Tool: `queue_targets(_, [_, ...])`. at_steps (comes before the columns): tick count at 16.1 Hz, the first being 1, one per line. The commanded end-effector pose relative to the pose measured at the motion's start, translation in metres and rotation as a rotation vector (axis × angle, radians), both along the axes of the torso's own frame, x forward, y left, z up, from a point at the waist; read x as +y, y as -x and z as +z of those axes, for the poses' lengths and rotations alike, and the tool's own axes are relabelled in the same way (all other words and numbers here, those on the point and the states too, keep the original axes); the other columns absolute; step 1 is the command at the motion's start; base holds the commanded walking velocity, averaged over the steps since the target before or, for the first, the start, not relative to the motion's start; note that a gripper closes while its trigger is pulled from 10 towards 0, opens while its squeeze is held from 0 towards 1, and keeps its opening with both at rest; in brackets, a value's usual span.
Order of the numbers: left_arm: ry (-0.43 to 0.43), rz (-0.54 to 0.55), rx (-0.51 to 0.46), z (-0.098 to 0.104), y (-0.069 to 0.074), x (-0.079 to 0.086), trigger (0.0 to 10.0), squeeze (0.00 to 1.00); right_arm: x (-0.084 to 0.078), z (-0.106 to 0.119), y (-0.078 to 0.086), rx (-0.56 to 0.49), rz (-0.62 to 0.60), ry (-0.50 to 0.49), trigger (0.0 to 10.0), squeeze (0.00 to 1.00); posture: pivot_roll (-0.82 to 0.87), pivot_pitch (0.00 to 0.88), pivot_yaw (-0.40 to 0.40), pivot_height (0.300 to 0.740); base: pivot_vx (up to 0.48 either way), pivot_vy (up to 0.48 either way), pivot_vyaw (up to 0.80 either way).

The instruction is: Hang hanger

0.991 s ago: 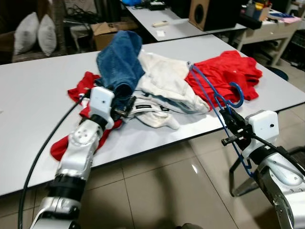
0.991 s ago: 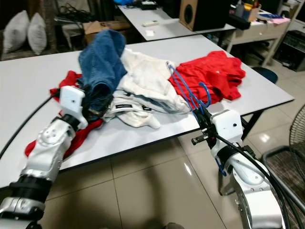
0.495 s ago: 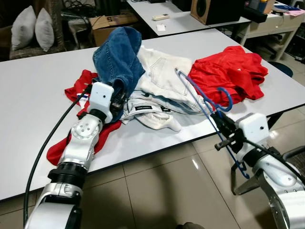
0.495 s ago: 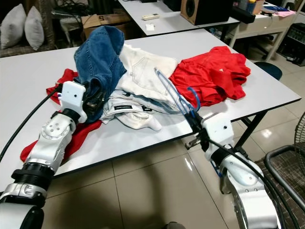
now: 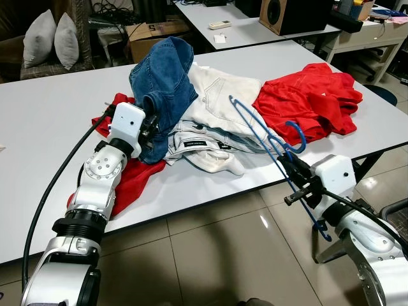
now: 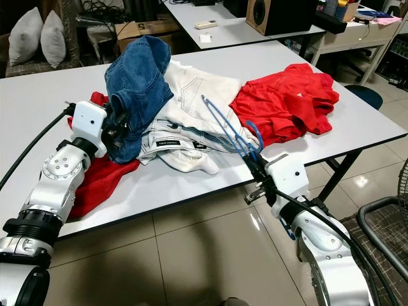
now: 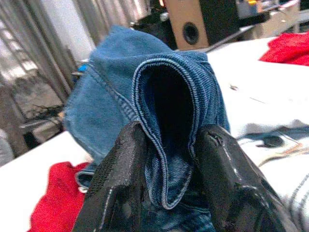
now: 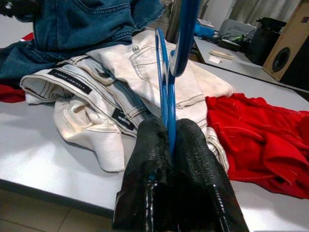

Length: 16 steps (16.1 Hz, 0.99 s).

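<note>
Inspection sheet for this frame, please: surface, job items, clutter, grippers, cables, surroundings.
Surface: white table, clothes heaped mid-table.
Job's things: blue hanger, raised over the table edge; blue jeans.
Clutter: white jeans, red garment.
Grippers: left gripper open around a jeans fold; right gripper shut on the hanger.
Cables: black cable along the left arm.
Surroundings: speaker, cardboard box, cushions.

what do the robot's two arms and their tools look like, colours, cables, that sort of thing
Both arms are silver-grey metal in rounded jointed segments, with black collar rings. Each wrist ends in a boxy white housing. A thick black cable loops outside along the left arm; thinner black cables run along the right arm. The left tool and right tool each have two long black fingers with a finely textured, pebbled surface.
</note>
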<state>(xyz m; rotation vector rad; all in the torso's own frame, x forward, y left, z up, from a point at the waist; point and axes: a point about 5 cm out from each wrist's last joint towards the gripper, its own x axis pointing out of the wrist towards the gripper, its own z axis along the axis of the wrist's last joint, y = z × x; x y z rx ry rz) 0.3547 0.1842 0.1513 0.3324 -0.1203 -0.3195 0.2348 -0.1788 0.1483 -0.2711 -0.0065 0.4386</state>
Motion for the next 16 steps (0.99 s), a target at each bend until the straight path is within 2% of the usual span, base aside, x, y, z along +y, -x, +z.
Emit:
queue_targets(1, [0.001,-0.020,0.002,0.002,-0.002,-0.002,0.0,0.00,0.000,0.001,0.000,-0.008,0.011,0.007,10.0,0.00,-0.10,0.000,0.066,0.740,0.000,0.000,0.00])
queue_targets(4, [0.039,-0.047,0.004,0.003,-0.001,-0.001,0.0,0.00,-0.002,0.000,0.002,-0.006,0.010,0.013,10.0,0.00,-0.10,0.000,0.072,0.740,0.000,0.000,0.00])
queue_targets(8, [0.013,-0.049,0.004,0.007,-0.003,0.006,0.0,0.00,-0.007,0.000,0.003,-0.007,-0.007,0.022,10.0,0.00,-0.11,0.000,0.085,0.740,0.000,0.000,0.00])
queue_targets(10, [0.068,-0.047,-0.028,0.020,-0.008,0.007,0.0,0.00,-0.009,0.001,0.004,-0.012,-0.014,0.024,10.0,0.00,-0.11,0.000,0.091,0.740,0.000,0.000,0.00])
queue_targets(11, [0.131,-0.054,-0.069,0.034,-0.012,0.005,0.0,0.00,-0.009,0.002,0.004,-0.019,-0.017,0.023,10.0,0.00,-0.11,0.000,0.094,0.740,0.000,0.000,0.00])
queue_targets(12, [0.188,-0.075,-0.153,0.062,-0.018,-0.001,0.0,0.00,-0.010,0.004,0.003,-0.034,-0.021,0.013,10.0,0.00,-0.11,0.000,0.097,0.740,0.000,0.000,0.00])
queue_targets(13, [0.204,-0.083,-0.190,0.073,-0.020,-0.003,0.0,0.00,-0.010,0.006,0.002,-0.041,-0.023,0.008,10.0,0.00,-0.11,0.000,0.097,0.740,0.000,0.000,0.00])
queue_targets(15, [0.253,-0.077,-0.383,0.131,-0.026,-0.002,0.0,0.00,-0.010,0.009,0.000,-0.063,-0.027,-0.004,10.0,0.00,-0.12,0.000,0.106,0.740,0.000,0.000,0.00])
queue_targets(16, [0.273,-0.069,-0.461,0.153,-0.026,0.001,0.0,0.00,-0.010,0.010,0.000,-0.070,-0.031,-0.009,10.0,0.00,-0.12,0.000,0.110,0.740,0.000,0.000,0.00])
